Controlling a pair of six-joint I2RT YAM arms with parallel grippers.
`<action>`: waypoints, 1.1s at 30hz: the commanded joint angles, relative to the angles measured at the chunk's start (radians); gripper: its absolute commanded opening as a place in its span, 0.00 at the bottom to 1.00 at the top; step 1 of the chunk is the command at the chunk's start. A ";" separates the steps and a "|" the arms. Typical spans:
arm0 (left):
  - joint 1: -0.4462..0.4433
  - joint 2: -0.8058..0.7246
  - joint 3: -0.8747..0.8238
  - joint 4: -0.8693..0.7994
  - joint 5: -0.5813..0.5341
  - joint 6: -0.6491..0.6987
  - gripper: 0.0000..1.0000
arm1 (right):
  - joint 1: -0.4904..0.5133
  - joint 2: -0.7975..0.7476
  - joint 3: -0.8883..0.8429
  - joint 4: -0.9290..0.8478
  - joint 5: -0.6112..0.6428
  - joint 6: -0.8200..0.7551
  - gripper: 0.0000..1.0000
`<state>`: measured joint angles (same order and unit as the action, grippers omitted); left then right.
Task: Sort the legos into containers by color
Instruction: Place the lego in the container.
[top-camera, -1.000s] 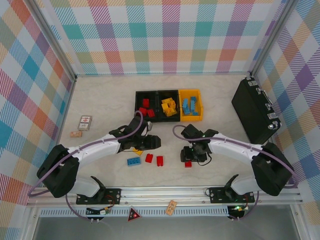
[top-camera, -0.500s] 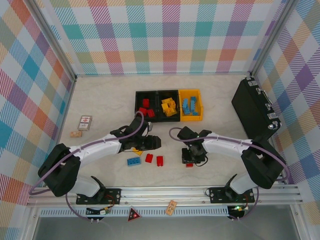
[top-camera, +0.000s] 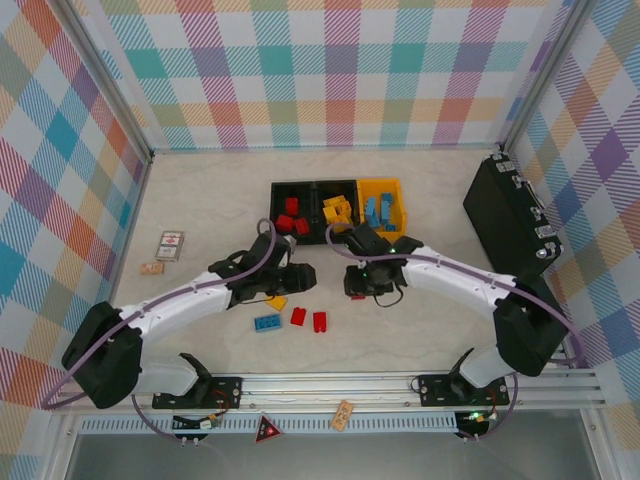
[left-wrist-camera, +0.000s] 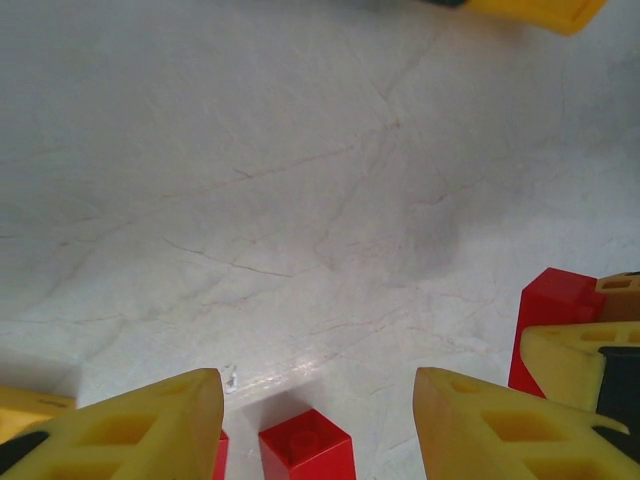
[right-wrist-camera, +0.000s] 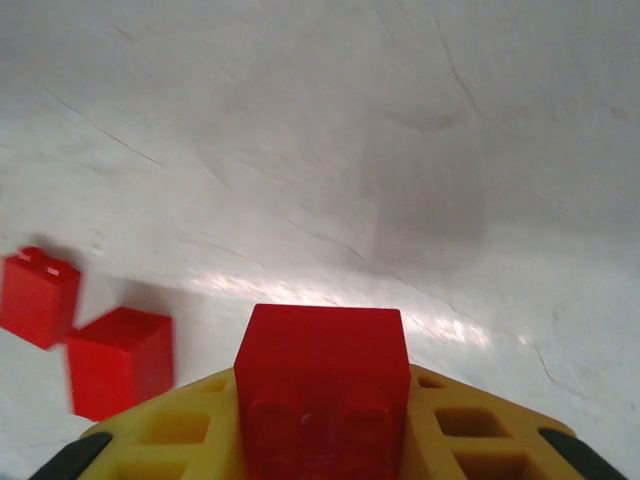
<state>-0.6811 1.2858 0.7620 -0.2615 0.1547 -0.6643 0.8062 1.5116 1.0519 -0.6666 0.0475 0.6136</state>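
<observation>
**Above the bench, the right tool grips a red brick**

Just in front of the bins, the right tool (top-camera: 358, 284) is closed on a red brick (right-wrist-camera: 322, 385). The brick is pinched between the tool's yellow fingers (right-wrist-camera: 150, 440), with its studded face towards the wrist camera. It is clear of the bench (top-camera: 200, 200).

To its left, the left tool (left-wrist-camera: 315, 400) stands wide and holds nothing. In the left wrist view a red piece lies on the bench below the gap, and another sits just by the left finger.

Near the front of the bench, four bricks lie loose:
- a blue brick (top-camera: 266, 322)
- a loose red (top-camera: 298, 316)
- a second loose red (top-camera: 319, 321), just beside the first
- a yellow brick (top-camera: 277, 301), close under the left tool

At the back, three bins stand touching in a row:
- The left bin (top-camera: 276, 190), black, holds reds.
- The middle bin (top-camera: 320, 190), black, holds yellows.
- The yellow bin (top-camera: 398, 190) holds blues.

Off to the right, well apart from the bins, stands a black case (top-camera: 510, 225). Two small cards (top-camera: 170, 245) lie at the far left.
</observation>
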 joint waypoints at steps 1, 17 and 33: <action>0.044 -0.065 -0.031 -0.075 -0.060 -0.031 0.53 | -0.001 0.066 0.094 0.015 -0.024 -0.072 0.30; 0.204 -0.216 -0.087 -0.216 -0.133 -0.073 0.53 | -0.025 0.360 0.526 -0.015 -0.052 -0.181 0.31; 0.220 -0.218 -0.052 -0.127 -0.143 -0.070 0.53 | -0.104 0.712 1.051 -0.159 0.007 -0.185 0.31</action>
<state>-0.4774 1.0607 0.6777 -0.4156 0.0311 -0.7403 0.7113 2.1777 2.0258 -0.7628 0.0410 0.4355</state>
